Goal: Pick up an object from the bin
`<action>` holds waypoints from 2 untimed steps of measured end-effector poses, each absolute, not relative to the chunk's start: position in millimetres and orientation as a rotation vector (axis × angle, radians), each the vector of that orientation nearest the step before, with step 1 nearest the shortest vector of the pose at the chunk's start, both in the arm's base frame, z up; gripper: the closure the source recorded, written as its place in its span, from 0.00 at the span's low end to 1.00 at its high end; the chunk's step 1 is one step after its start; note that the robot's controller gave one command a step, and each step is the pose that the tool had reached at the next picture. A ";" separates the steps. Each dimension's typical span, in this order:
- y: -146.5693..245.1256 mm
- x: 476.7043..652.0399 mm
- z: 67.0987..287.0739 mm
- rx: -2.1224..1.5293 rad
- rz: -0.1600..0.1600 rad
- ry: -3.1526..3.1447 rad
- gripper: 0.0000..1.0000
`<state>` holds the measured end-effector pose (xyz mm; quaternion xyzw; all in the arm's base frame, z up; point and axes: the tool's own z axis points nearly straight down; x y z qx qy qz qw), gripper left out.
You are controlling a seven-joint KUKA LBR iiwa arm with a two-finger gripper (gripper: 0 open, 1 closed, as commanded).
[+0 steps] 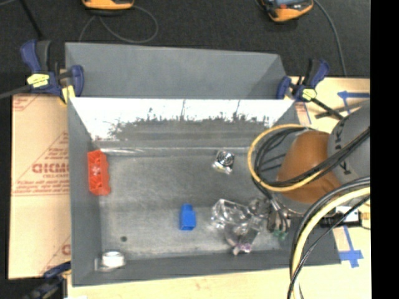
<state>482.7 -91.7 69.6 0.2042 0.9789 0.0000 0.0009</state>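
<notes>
My gripper (267,215) is low in the bin's front right corner, under the arm's orange cover and cables. Right at its left side lies a crumpled clear plastic thing (229,219) with shiny folds, touching or nearly touching the gripper. A small purple piece (243,248) lies at the front edge of that plastic. A small blue block (187,217) rests on the floor a little further left. Whether anything is held is hidden by glare and clutter.
A red ribbed block (98,172) lies against the left wall. A small shiny silver thing (224,161) sits mid-bin towards the back. A white round cap (112,260) lies in the front left corner. The arm and its cables cover the right side.
</notes>
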 end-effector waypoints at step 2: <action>-93.1 484.4 142.5 0.631 0.000 3.072 1.00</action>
